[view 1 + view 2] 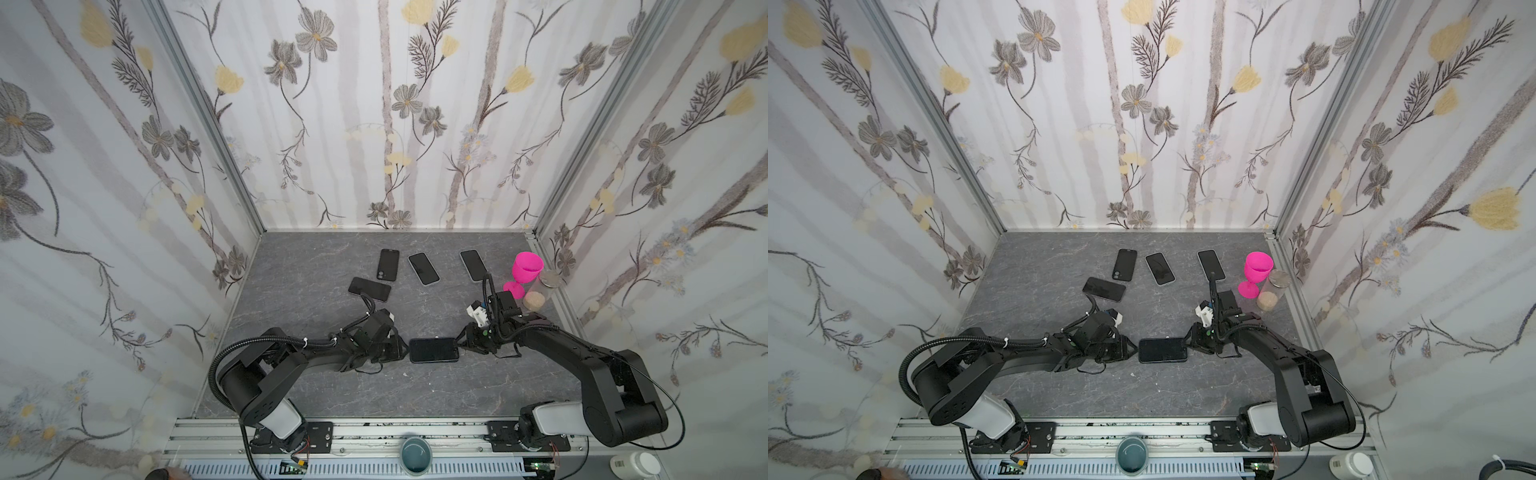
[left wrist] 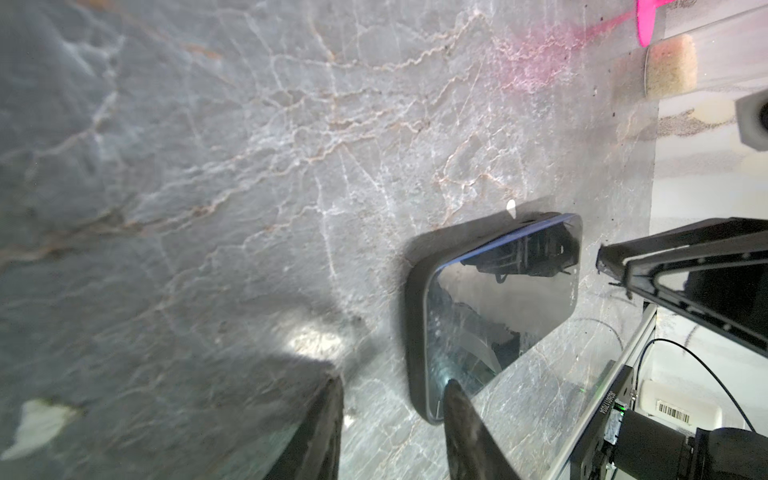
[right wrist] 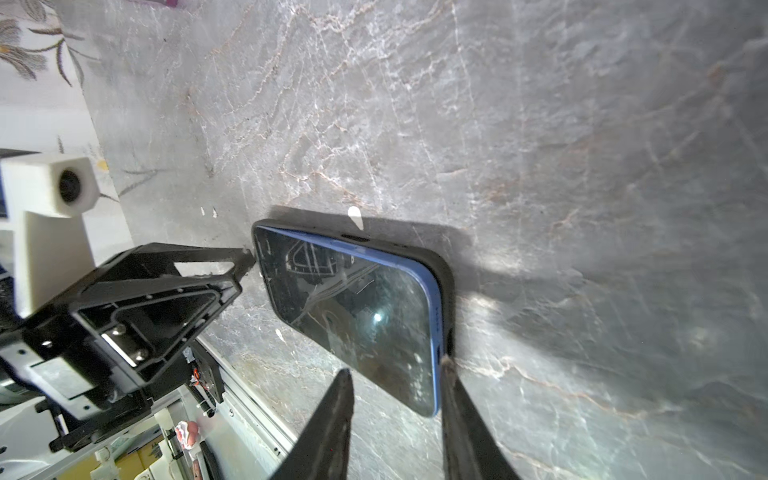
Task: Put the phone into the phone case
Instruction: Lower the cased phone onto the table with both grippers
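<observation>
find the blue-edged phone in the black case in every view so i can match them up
In a top view: the blue-edged phone in the black case lies below centre.
In a top view: below centre, slightly further left.
Left wrist view: right of centre, lower half.
Right wrist view: centre, lower half.
Shared landmark: white fleck beside the phone's long edge, in both wrist views.

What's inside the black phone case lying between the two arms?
A blue-edged phone, screen up, fills the case. The case's inner floor is covered by the phone.
</observation>
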